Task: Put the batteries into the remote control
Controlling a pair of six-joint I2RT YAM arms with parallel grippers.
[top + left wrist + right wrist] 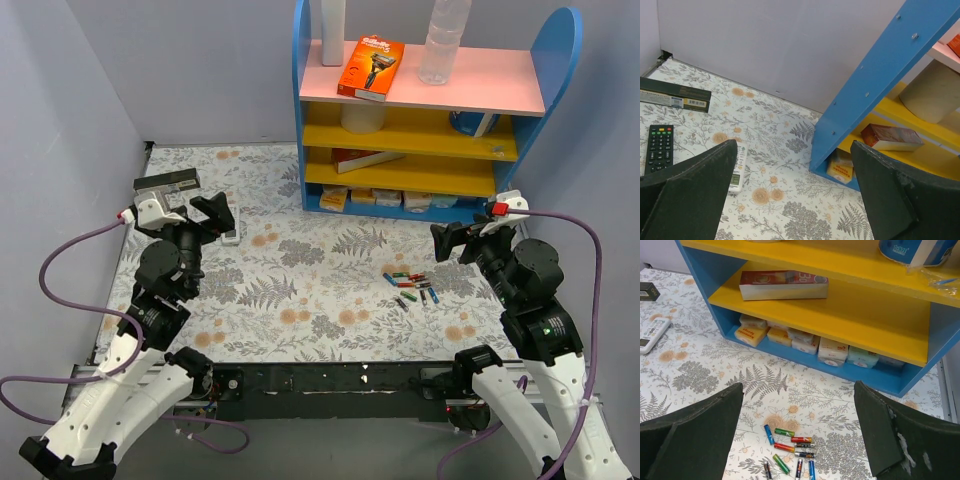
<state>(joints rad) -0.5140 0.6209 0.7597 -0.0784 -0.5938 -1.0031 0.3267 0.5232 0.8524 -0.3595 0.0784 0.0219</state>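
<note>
Several small batteries (410, 288) with red, green, blue and black wrappers lie loose on the floral cloth, right of centre. In the right wrist view the batteries (790, 450) lie below and between my open fingers. My right gripper (447, 240) (799, 390) hovers open just behind them, holding nothing. The white remote control (231, 237) lies at the left. In the left wrist view the remote control (737, 167) is partly hidden behind my left finger (695, 190); a black remote also shows far left. My left gripper (220, 215) (792, 160) hangs open above it, empty.
A black remote with coloured buttons (659, 147) and a long dark flat box (675, 95) lie at the far left. A blue shelf unit (430, 120) with yellow and pink boards stands at the back, holding small packs, a book, an orange box and a bottle.
</note>
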